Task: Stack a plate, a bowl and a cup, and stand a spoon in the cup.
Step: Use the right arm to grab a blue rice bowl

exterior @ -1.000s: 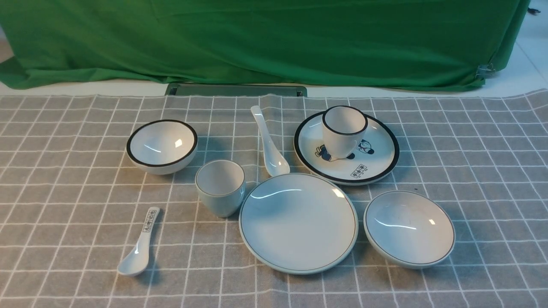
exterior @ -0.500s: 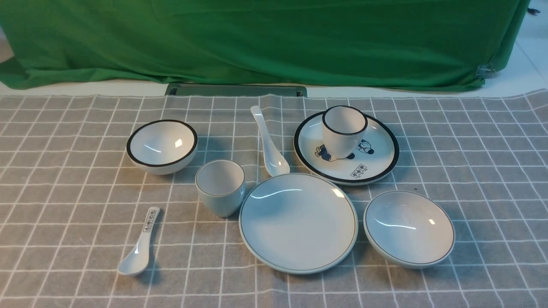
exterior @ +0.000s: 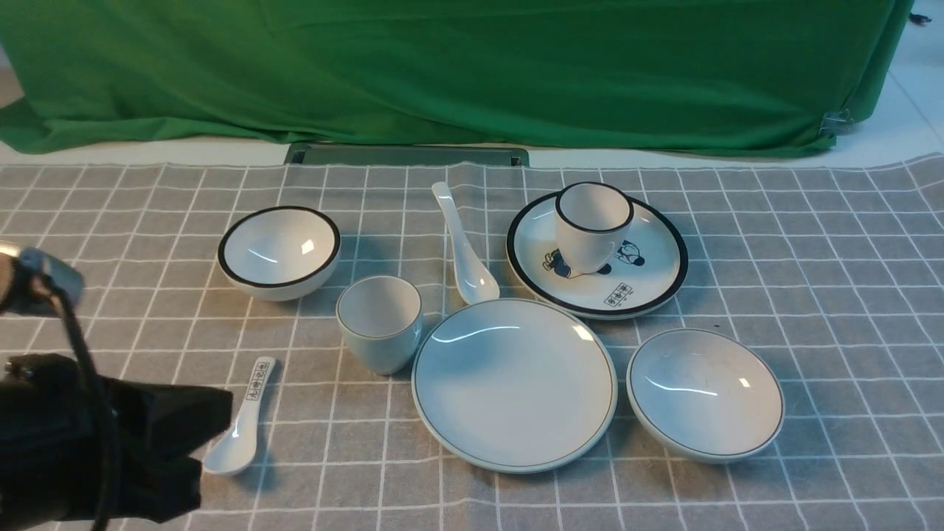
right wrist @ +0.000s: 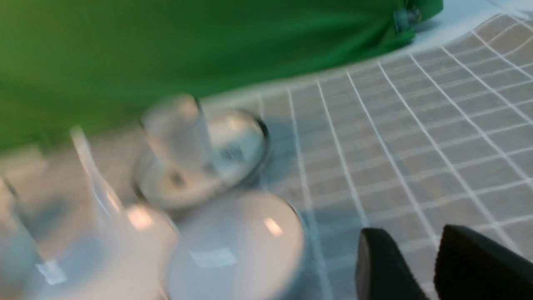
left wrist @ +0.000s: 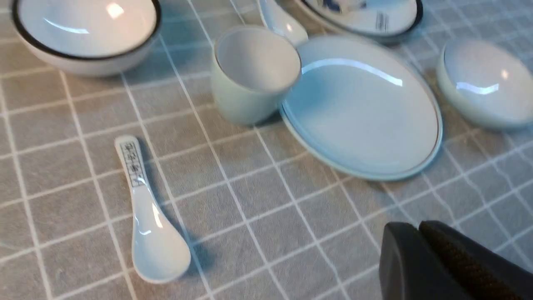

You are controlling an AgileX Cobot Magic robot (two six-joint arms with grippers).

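The plate [exterior: 514, 383] lies at the front middle of the checked cloth. The cup [exterior: 380, 323] stands upright against its left edge. The bowl [exterior: 704, 391] sits to the plate's right. The plain spoon [exterior: 461, 243] lies behind the plate, scoop towards it. My left arm [exterior: 110, 442] shows at the front left, over the cloth. My left gripper [left wrist: 417, 228] is shut and empty, short of the plate [left wrist: 362, 108] and the cup [left wrist: 254, 71]. My right gripper [right wrist: 412, 234] is open and empty over bare cloth beside the blurred bowl [right wrist: 237, 246]; it is outside the front view.
A black-rimmed bowl [exterior: 279, 251] sits at the back left. A black-rimmed cup [exterior: 592, 225] stands on a cartoon plate [exterior: 649, 276] at the back right. A spoon with printed characters [exterior: 240, 424] lies at the front left, beside my left arm. Green cloth hangs behind.
My left arm has come into the front view at the lower left, next to the printed spoon. The dishes have not moved.
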